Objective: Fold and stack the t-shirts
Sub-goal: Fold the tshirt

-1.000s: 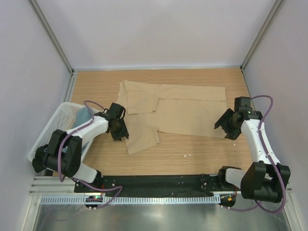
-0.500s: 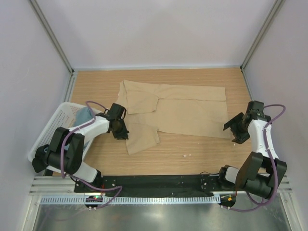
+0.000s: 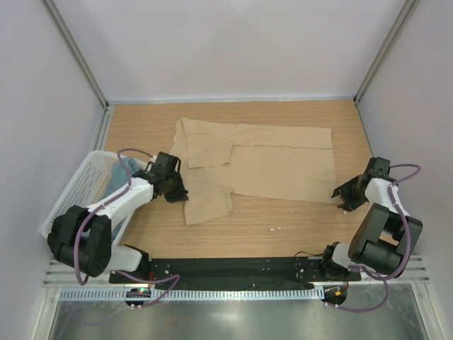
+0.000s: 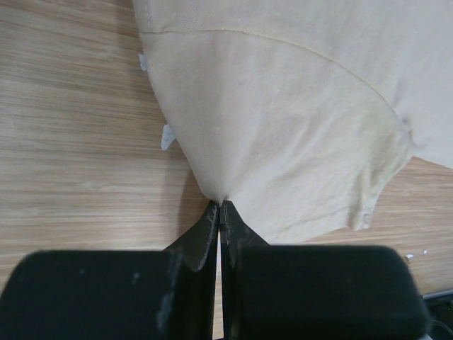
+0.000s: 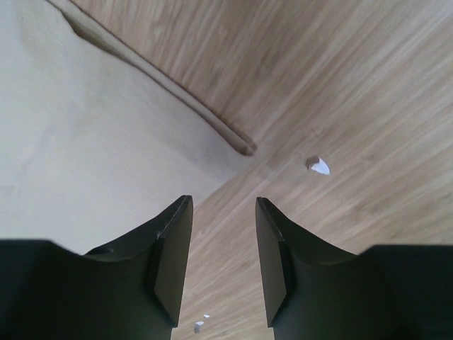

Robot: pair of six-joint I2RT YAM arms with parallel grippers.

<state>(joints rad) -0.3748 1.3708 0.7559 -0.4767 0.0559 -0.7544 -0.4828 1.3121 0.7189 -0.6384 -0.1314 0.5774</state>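
Fixed overhead view facing down at whole table (image 3: pixel 283 234), wrist views close, low, sharing tan t-shirt (image 3: pixel 276 166)

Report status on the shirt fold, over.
Left gripper shut on tan t-shirt sleeve edge. Right gripper open, empty, by its hem corner. Grey-blue t-shirt in basket. Only white scraps on table.

grey-blue t-shirt (image 3: pixel 115 181) mostly hidden, in basket (image 3: pixel 74 185)
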